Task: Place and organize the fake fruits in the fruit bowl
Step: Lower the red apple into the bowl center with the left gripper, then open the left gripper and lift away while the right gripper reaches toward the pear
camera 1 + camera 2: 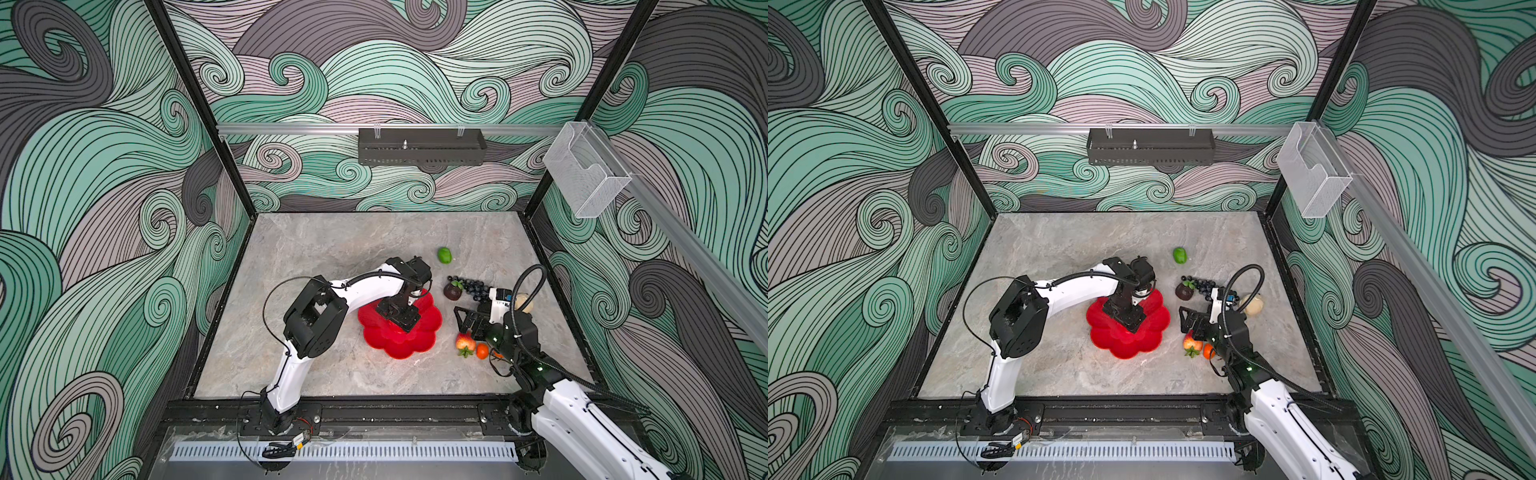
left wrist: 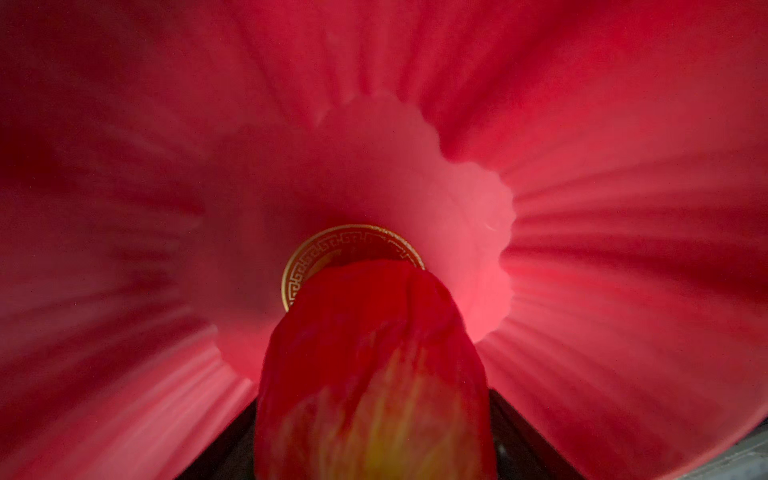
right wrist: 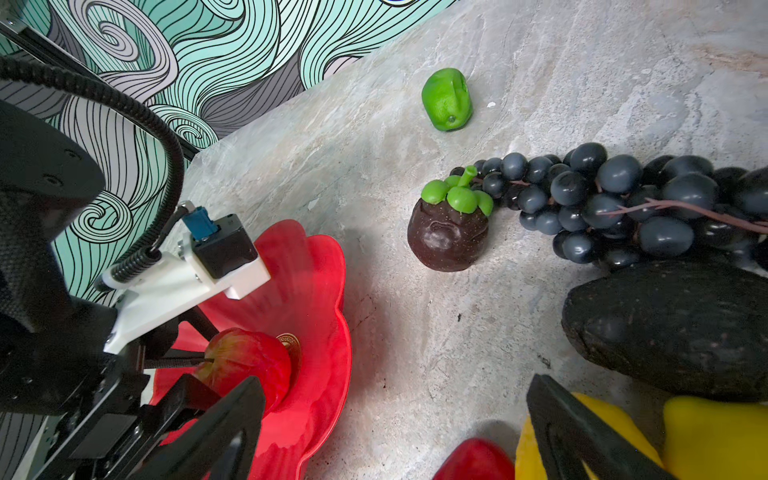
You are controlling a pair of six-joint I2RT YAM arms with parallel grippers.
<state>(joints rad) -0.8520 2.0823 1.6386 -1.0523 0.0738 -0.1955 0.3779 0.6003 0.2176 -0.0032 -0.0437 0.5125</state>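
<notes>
Marble tabletop (image 1: 332, 257): left jaws flank apple (image 3: 245, 357) in bowl (image 3: 320, 291); right jaws gape.

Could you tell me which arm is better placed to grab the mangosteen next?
Right: the right gripper, fingers open, hovers near the mangosteen; the left gripper is in the fruit bowl with the apple.

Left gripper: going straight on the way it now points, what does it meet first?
The left gripper points down into the fruit bowl. Probably the bowl's floor at the gold mark, with the apple between its fingers touching first; the depth is unclear.
</notes>
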